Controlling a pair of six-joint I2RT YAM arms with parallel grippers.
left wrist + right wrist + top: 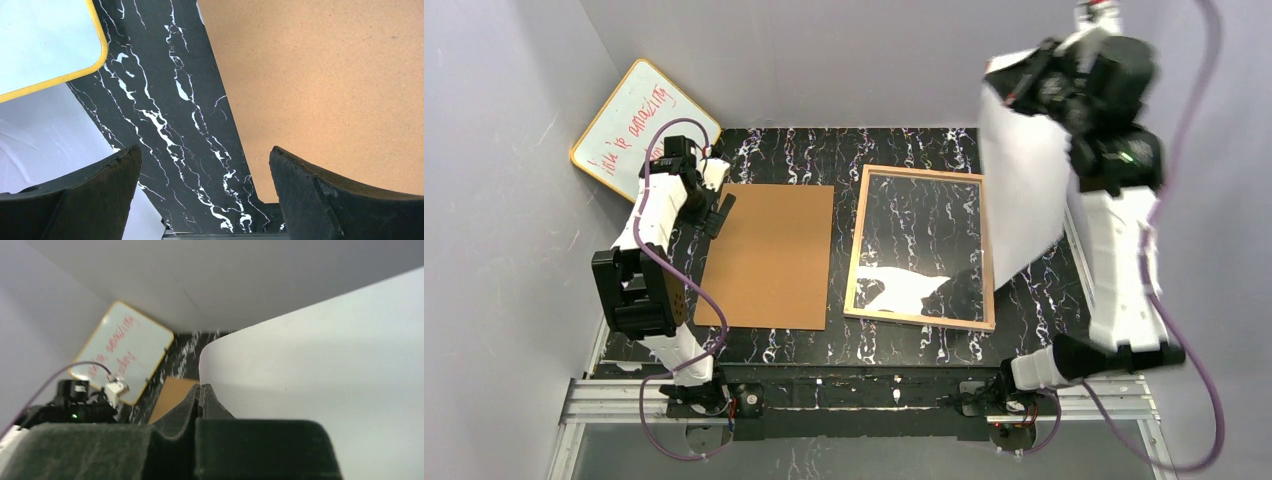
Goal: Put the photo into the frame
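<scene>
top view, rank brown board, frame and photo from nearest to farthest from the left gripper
1. Brown board, on the table right beside the left gripper.
2. Frame, flat mid-table, past the board.
3. Photo, held up at the far right.

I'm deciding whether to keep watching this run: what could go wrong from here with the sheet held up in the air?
1. The right pincer grips the photo by one edge only, and the sheet hangs bowed. It might slip or crease on the way down.
2. It hangs tilted off the frame's right side, so it could land across the wooden rim.
3. The left pincer stands open by the backing board, so nothing steadies the frame if the sheet pushes it.
</scene>
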